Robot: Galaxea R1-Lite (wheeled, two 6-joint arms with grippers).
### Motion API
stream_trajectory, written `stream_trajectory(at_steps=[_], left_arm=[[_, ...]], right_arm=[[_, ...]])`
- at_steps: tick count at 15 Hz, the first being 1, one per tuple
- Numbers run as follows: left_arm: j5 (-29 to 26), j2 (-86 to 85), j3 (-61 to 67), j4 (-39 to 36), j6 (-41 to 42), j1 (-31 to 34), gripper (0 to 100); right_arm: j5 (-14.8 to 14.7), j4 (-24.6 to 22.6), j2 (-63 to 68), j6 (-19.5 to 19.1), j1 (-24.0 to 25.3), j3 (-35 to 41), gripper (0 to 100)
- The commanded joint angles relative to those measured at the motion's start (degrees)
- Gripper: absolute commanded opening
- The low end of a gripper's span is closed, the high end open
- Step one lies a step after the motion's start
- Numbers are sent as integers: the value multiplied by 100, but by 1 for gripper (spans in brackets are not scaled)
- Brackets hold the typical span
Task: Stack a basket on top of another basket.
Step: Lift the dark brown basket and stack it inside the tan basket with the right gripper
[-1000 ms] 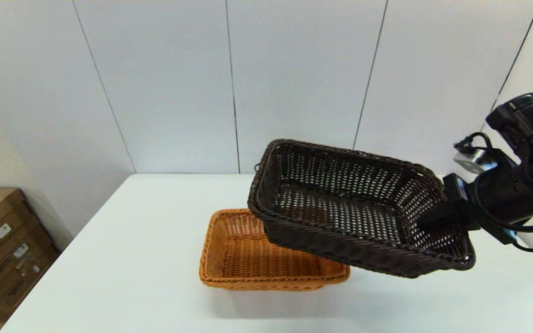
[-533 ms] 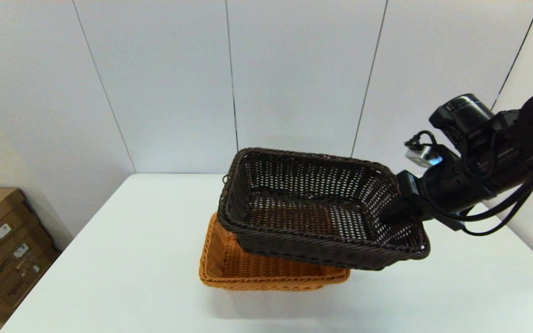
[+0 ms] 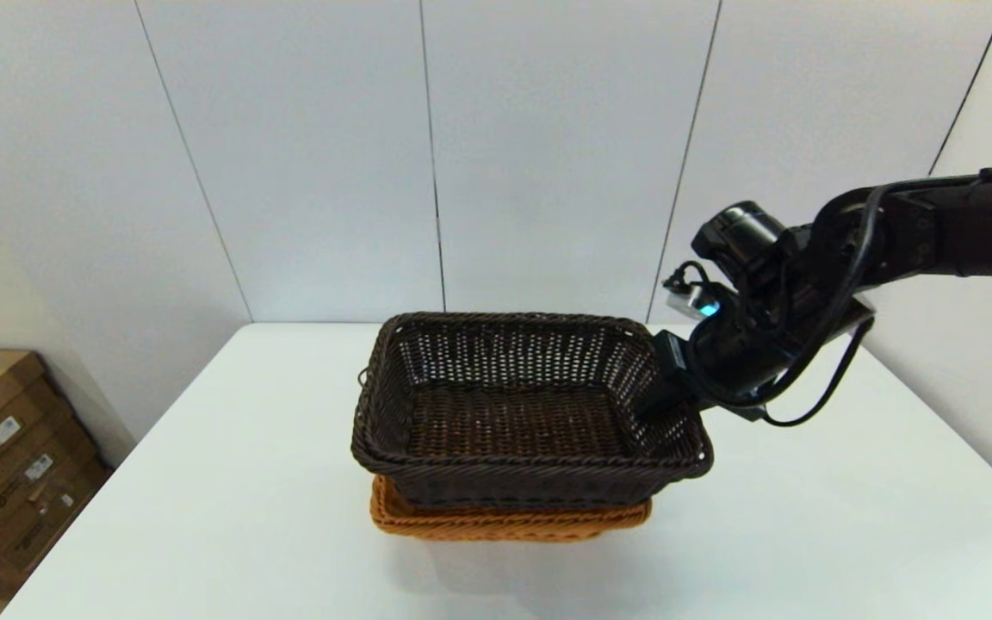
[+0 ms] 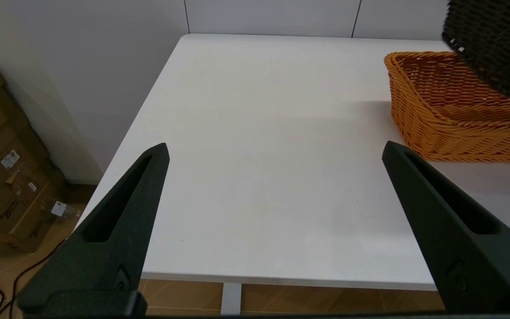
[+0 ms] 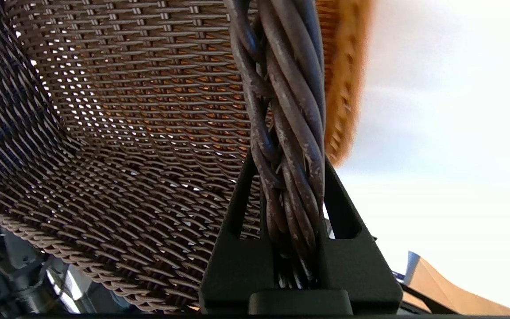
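The dark brown basket (image 3: 513, 422) hangs roughly level right over the orange-tan basket (image 3: 505, 519), hiding all but the orange front rim. My right gripper (image 3: 664, 392) is shut on the middle of the dark basket's right rim. The right wrist view shows its two fingers (image 5: 237, 230) clamping the braided rim (image 5: 286, 110), with orange weave showing through the dark floor. In the left wrist view the dark basket's corner (image 4: 494, 44) sits above the orange basket's rim (image 4: 432, 115); whether they touch I cannot tell. My left gripper (image 4: 275, 147) is open near the table's front left edge.
The white table (image 3: 203, 482) runs back to a panelled wall. Cardboard boxes (image 3: 5, 448) stand on the floor left of the table. The right arm (image 3: 935, 232) reaches in from the right above the tabletop.
The right arm has carried the dark basket leftward and down. It has gone from tilted and off to the right to level above the orange basket.
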Motion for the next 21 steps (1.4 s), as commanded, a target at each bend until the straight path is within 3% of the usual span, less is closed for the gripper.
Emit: stream_trajectory(at_steps=[1,9,21], left_arm=[[5,-11,-1,1,8,1,100],[5,-11,-1,1,-1,1,100],[5,-11,-1,1,8,1,100]], right_arm=[[-9,39,495,5,137,-377,0],[-61,30,873,-4,75,-799,0],[-167,21,1058,-100,-57,-711,0]])
